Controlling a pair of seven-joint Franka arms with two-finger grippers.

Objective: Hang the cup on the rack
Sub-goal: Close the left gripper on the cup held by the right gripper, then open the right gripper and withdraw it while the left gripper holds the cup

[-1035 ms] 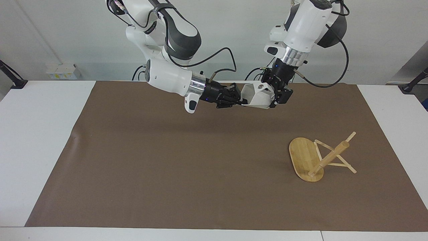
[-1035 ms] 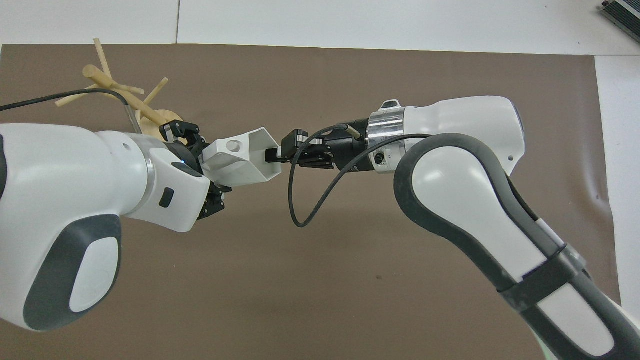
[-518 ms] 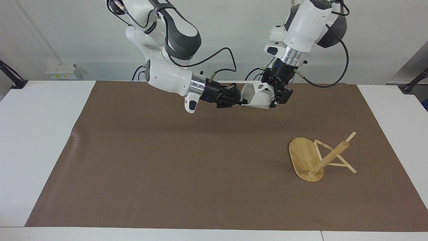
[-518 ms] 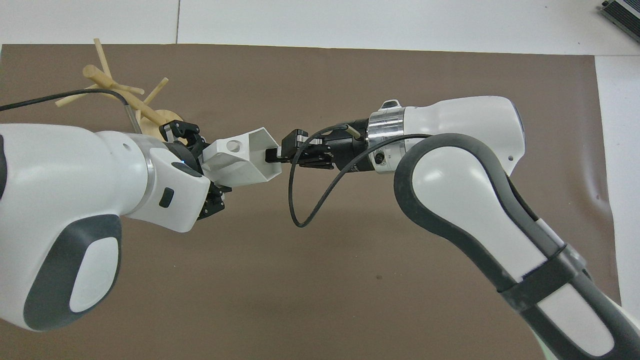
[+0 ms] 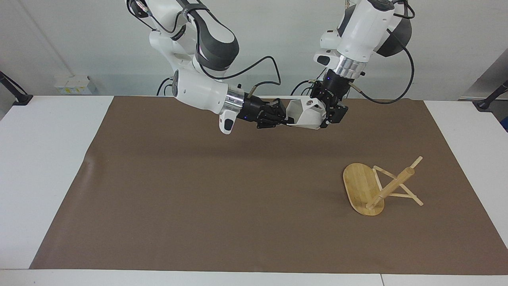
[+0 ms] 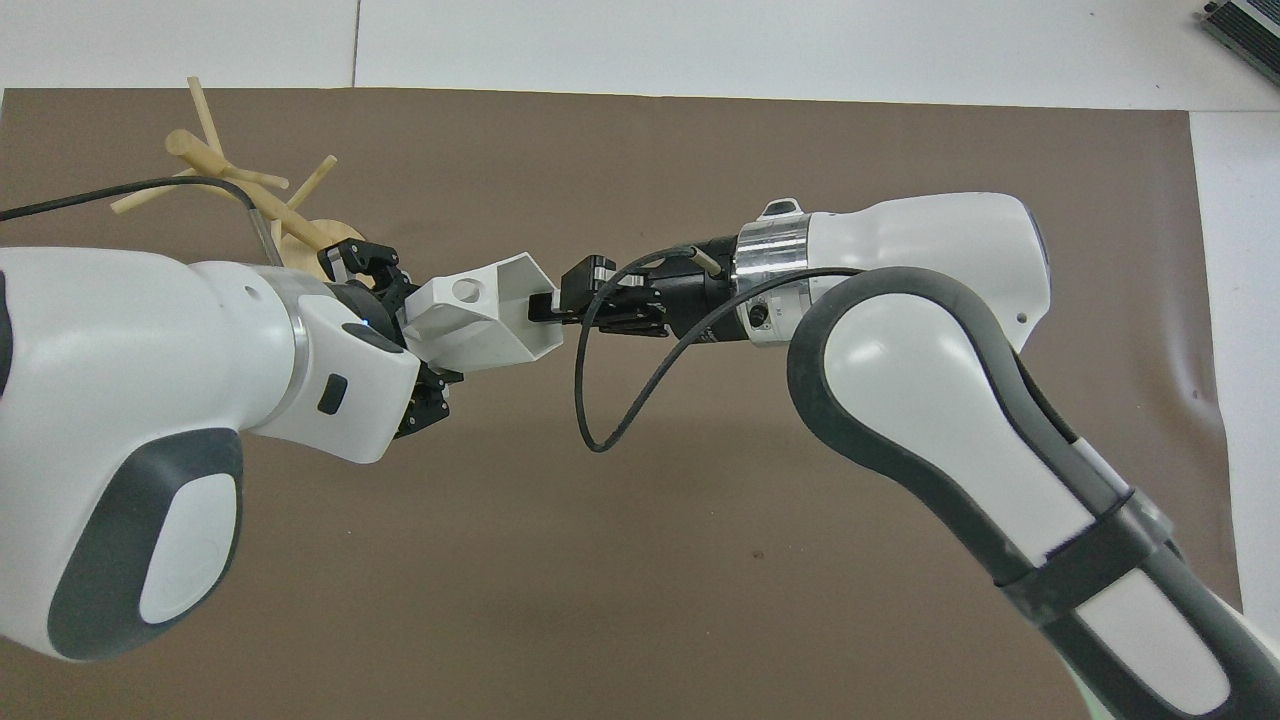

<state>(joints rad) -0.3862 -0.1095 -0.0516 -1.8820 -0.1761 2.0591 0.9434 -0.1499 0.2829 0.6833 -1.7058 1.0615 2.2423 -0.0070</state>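
The white faceted cup point(image 5: 305, 114) point(image 6: 487, 315) is held in the air on its side, over the mat. My right gripper point(image 5: 286, 118) point(image 6: 545, 306) pinches its rim wall, one finger inside the mouth. My left gripper point(image 5: 331, 112) point(image 6: 405, 335) clasps its closed end, with the pierced handle point(image 6: 462, 292) facing up. The bamboo rack point(image 5: 377, 190) point(image 6: 250, 195) lies tipped over on the mat toward the left arm's end, its oval base point(image 5: 359, 186) on edge and its post and pegs resting on the mat.
A brown mat point(image 5: 222, 198) covers most of the white table point(image 5: 43, 159). The right arm's black cable point(image 6: 600, 400) hangs in a loop below its wrist.
Almost nothing. Both grippers and the cup between them have shifted very slightly, and the right arm's cable loop has swung a little.
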